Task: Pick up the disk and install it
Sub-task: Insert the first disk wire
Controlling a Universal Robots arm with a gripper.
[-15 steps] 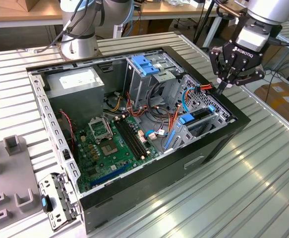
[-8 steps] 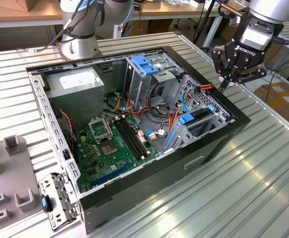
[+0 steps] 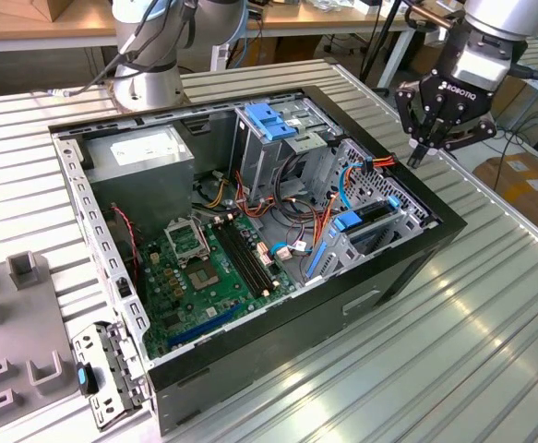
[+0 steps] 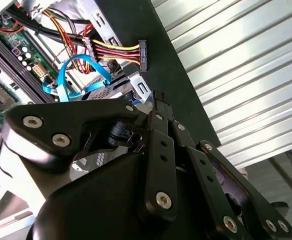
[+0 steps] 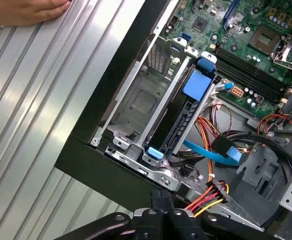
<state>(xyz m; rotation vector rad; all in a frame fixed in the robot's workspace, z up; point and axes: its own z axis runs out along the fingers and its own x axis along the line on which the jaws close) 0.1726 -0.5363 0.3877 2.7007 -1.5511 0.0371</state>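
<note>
The disk (image 5: 172, 129) stands on edge in a slot of the metal drive bay (image 5: 135, 107) at the open computer case's corner, with blue carrier tabs at both ends. In the exterior view the disk (image 3: 372, 218) sits at the case's right side. My gripper (image 3: 416, 155) hangs above and just outside that corner, over the case's black rim, apart from the disk. Its black fingertips (image 4: 160, 97) meet with nothing between them, and in the first wrist view the gripper (image 5: 162, 196) is seen over the rim beside a yellow-red power plug.
Inside the case are a grey power-supply box (image 3: 144, 157), a tall cage with a light-blue latch (image 3: 270, 120), the green motherboard (image 3: 209, 268) and loose blue and orange cables (image 5: 211, 152). A person's hand (image 5: 25, 10) rests on the ribbed table. Grey fixtures (image 3: 29, 268) stand at the exterior view's left.
</note>
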